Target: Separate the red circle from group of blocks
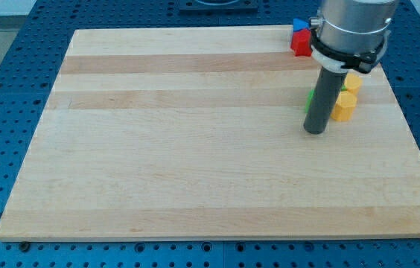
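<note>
To the view's left of my tip (pixel 315 131) the tabletop (pixel 180 149) lies bare, which leaves room to push a block away from the others. Up toward the view's top and a little left of my tip sits a red block (pixel 300 43), with a blue block (pixel 298 26) touching it on its far side. I cannot tell whether this red one is the task's circle, as the arm hides part of it and its shape cannot be made out. It is still with the group. A sliver of a green block (pixel 309 97) shows just behind the rod. My arm carries no claw, only the rod, so nothing opens or grips. My tip rests on the tabletop below the cluster. Just to its right stands a yellow block (pixel 344 106), and a second yellow block (pixel 352 82) sits beyond that.
</note>
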Tool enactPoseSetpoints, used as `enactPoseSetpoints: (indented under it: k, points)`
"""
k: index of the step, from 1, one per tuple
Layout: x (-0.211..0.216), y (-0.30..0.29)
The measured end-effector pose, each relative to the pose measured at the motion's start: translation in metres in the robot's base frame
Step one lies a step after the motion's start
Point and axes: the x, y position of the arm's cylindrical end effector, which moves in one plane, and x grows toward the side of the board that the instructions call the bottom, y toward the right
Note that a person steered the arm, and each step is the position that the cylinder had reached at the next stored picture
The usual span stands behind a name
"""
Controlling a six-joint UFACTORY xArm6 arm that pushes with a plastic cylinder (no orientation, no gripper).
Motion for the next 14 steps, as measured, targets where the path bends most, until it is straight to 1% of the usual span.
enactPoseSetpoints:
  k: [1,2,3,4,5,6,7,8,9,10,11,12,13,14]
  points:
    - [0.000,0.000]
    - [0.026,0.035]
    - [0.052,0.105]
    - [0.033,0.162]
    - [0.012,0.197]
    - [0.008,0.199]
    - [-0.017,0.198]
    - [-0.092,0.198]
    - [-0.112,0.199]
    - [-0.119,0.199]
    - [-0.158,0.199]
    - [-0.233,0.199]
    - [-0.265,0.197]
    - [-0.265,0.190]
